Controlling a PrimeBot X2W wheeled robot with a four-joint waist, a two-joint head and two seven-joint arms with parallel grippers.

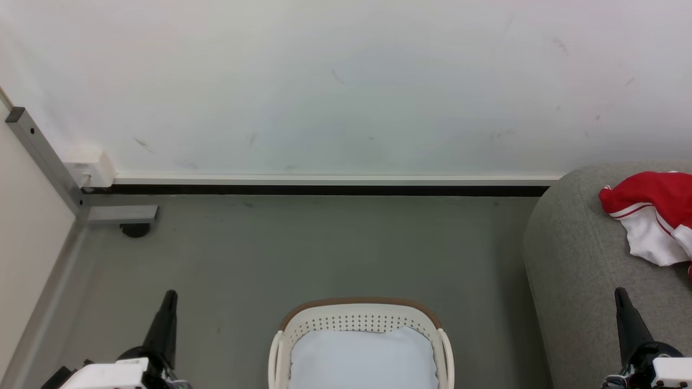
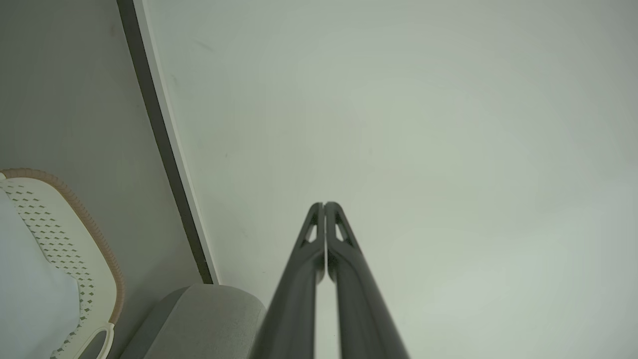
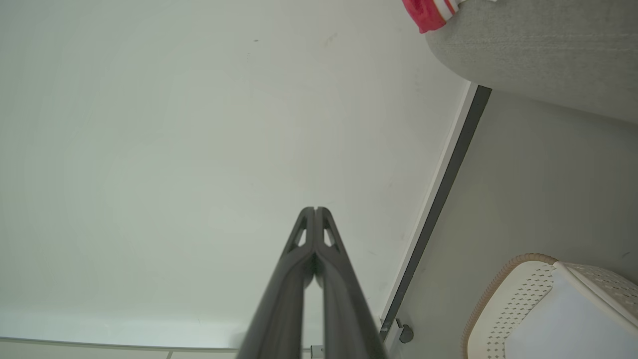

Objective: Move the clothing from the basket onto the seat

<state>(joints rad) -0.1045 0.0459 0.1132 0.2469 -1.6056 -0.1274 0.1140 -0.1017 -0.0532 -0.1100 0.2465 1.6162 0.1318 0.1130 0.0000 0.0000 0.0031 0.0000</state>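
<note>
Red-and-white fabric clothing (image 1: 654, 216), one piece, on the grey woven seat (image 1: 573, 259); one white perforated basket (image 1: 357, 322) holds one pale cushion pad (image 1: 362, 359); left gripper (image 1: 170, 294) and right gripper (image 1: 620, 292) clenched, empty.

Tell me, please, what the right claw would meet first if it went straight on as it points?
Probably the wall: the shut right claw aims at bare wall, with the sofa and clothing off to one side. Depth is unclear, so this is a guess.

We've got bright red clothing (image 1: 643, 197) with white panels and thin red-white stripes, a plain grey woven seat (image 1: 573, 270), a white basket (image 1: 354, 322) with dotted perforations and brown rim, plus a pale blue-white pad (image 1: 362, 359)
</note>
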